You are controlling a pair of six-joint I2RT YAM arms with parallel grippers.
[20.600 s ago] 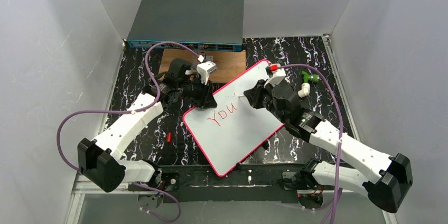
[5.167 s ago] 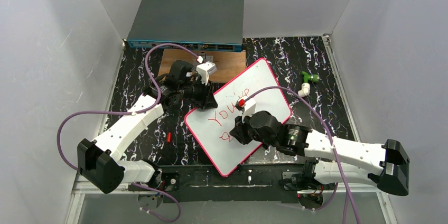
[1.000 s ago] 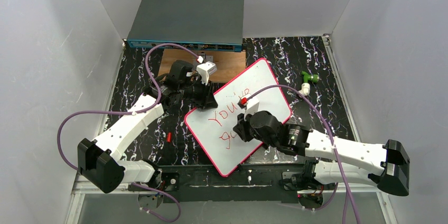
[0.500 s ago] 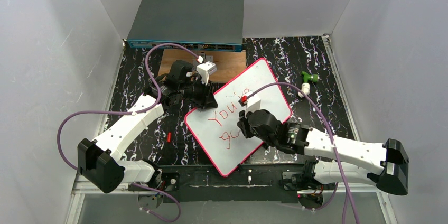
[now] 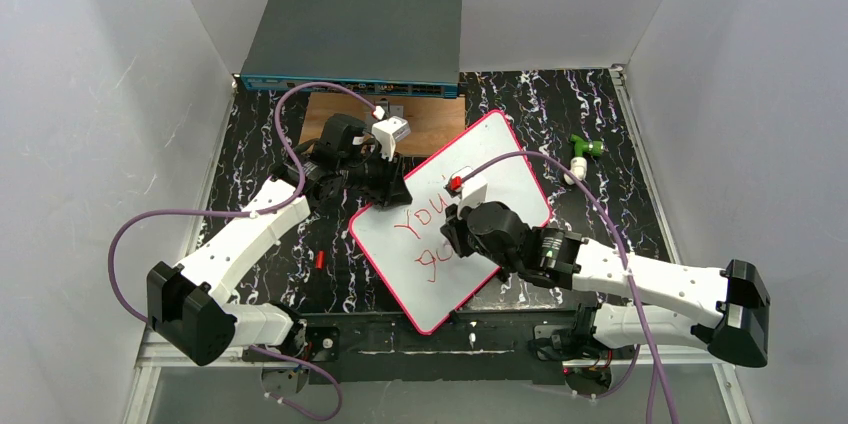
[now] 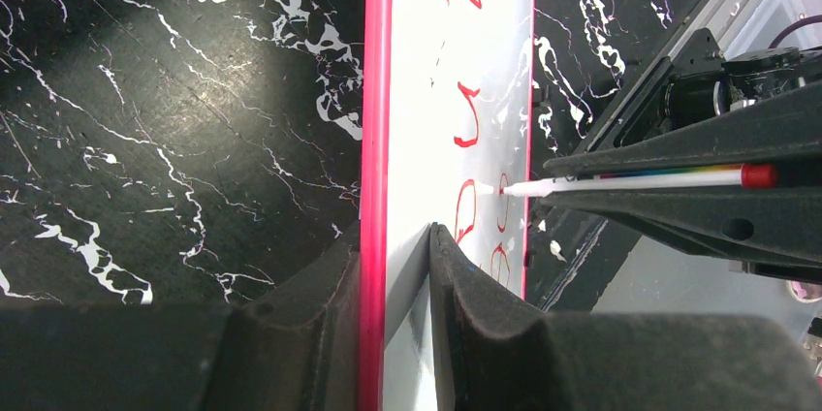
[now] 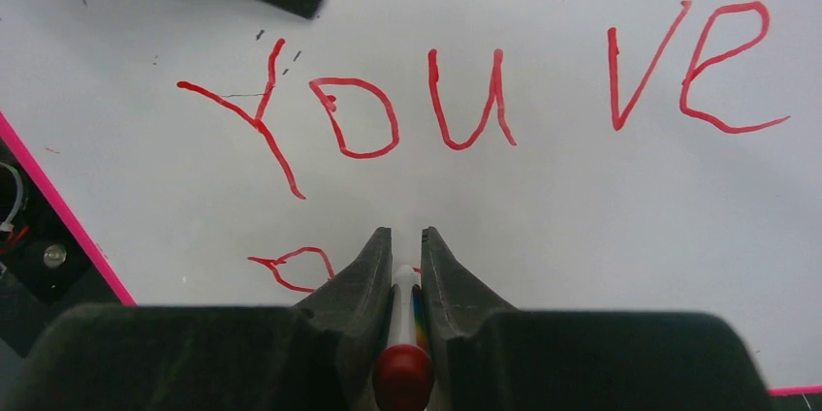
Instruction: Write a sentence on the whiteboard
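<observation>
A black, white-veined table [image 5: 600,104] fills the booth, and the whiteboard [image 5: 425,294] is held tilted over it, one rounded corner of its pink-red rim pointing toward the arm bases and the opposite one toward the far wall. Beyond the whiteboard's far-left side sits a grey network switch [image 5: 355,34], the largest thing on the table.

The left arm [image 5: 245,234] reaches in from the whiteboard's left, the right arm [image 5: 650,284] from its right, its wrist over the board's middle. A brown wooden board [image 5: 440,129] lies between the whiteboard's far edge and the switch, partly hidden by the left wrist.

The left gripper [image 6: 395,237] is clamped on the whiteboard's left edge, one dark finger outside the pink rim and the other pressed on the white face. The right gripper [image 7: 405,235] hangs over the whiteboard's centre, its two fingers pinching a slim white marker [image 6: 640,178] with a red end; the tip is down at the white surface.

Red lettering [image 7: 465,106] across the whiteboard reads "YOU'VE", with the first strokes of a second line just beneath it, beside the marker tip.

Off the whiteboard's right corner lies a small green fitting [image 5: 583,147] with a white piece just beside it. On the table to the whiteboard's left lies a tiny red object [image 5: 319,260], too small to identify.
</observation>
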